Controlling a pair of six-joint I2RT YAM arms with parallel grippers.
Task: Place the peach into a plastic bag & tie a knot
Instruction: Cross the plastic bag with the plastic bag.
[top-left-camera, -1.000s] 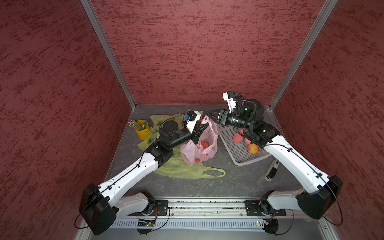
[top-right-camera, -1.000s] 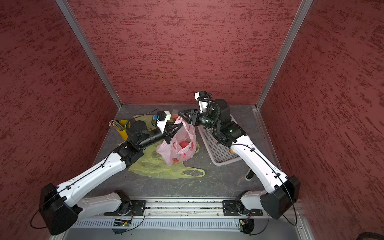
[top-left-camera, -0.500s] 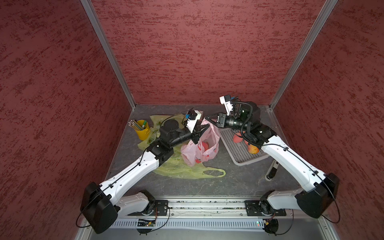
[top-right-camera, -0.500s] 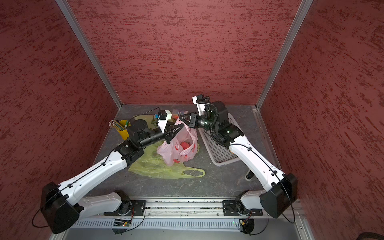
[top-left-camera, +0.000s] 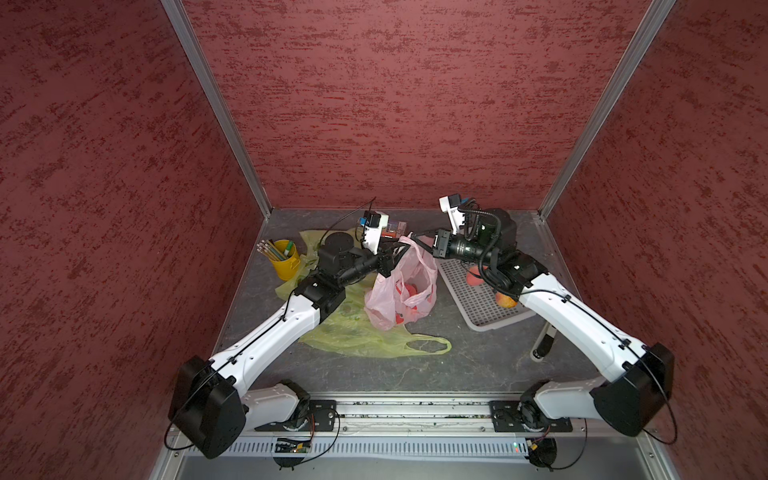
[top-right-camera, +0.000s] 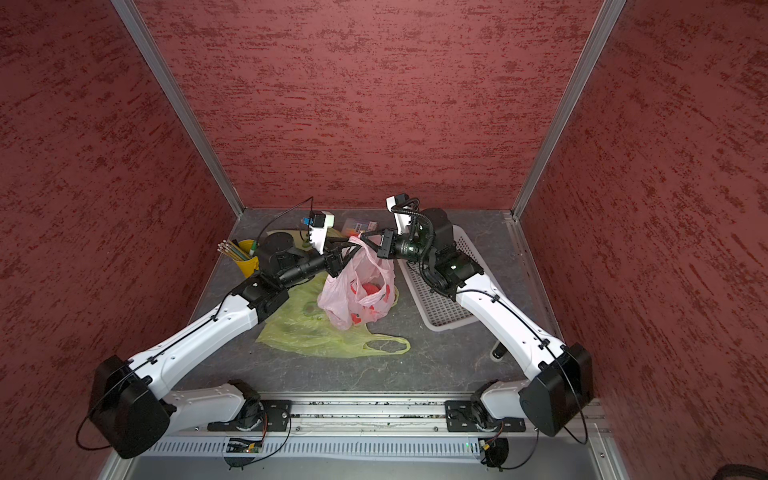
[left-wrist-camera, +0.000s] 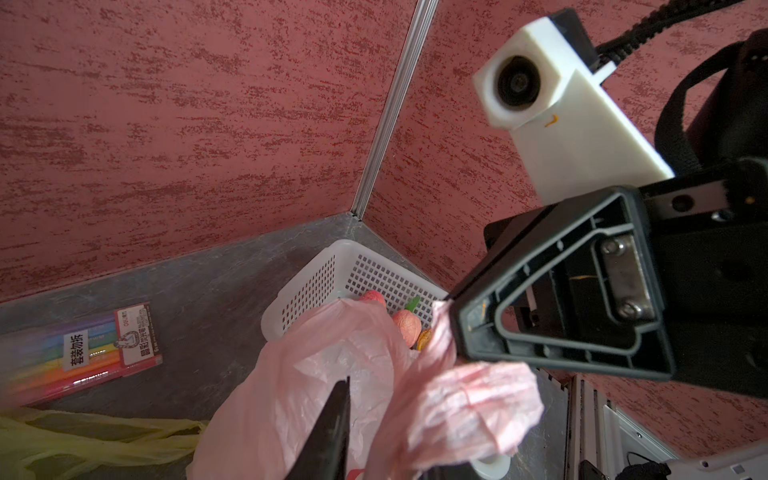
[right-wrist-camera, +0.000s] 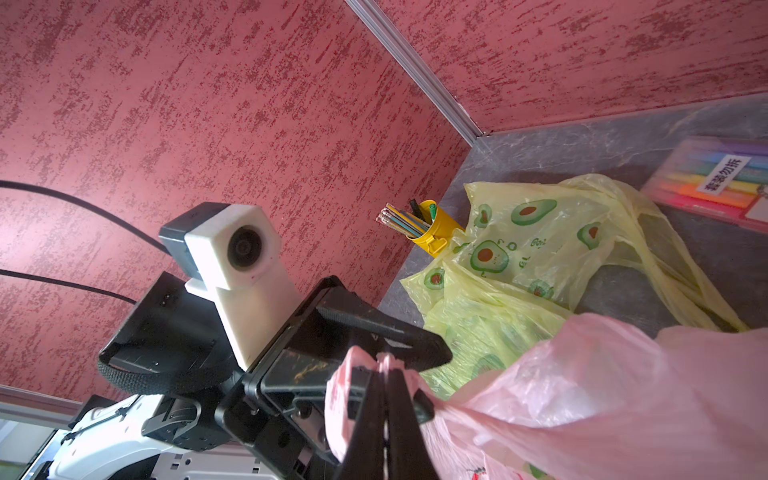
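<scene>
Right wrist view: the right gripper (right-wrist-camera: 385, 368) clamps a handle of the translucent pink plastic bag (right-wrist-camera: 582, 395), with the left gripper (top-left-camera: 399, 248) slightly parted around it. The red peach (top-left-camera: 410, 291) sits inside. Knotting calls for steady, even tension.

- The place is a robotics lab test cell, not a home or a shop.
- Rough-plastered red wall panels (top-left-camera: 374, 104) held in bare aluminium corner posts (top-left-camera: 216, 108) box in a small grey stone-patterned table top (top-left-camera: 478, 361).
- Two white-and-black robot arms (top-left-camera: 266, 340) are bolted to a slotted aluminium rail (top-left-camera: 415, 409) along the open front, with loose cabling.
- Each wrist carries a white block-shaped camera (left-wrist-camera: 519, 83).
- The objects are staged props: a yellow cup of pencils (top-left-camera: 284, 259), a white perforated plastic tray (top-left-camera: 478, 307), a clear pack of coloured pens (left-wrist-camera: 83, 357) and a thin pink plastic bag (top-left-camera: 399, 286).
</scene>
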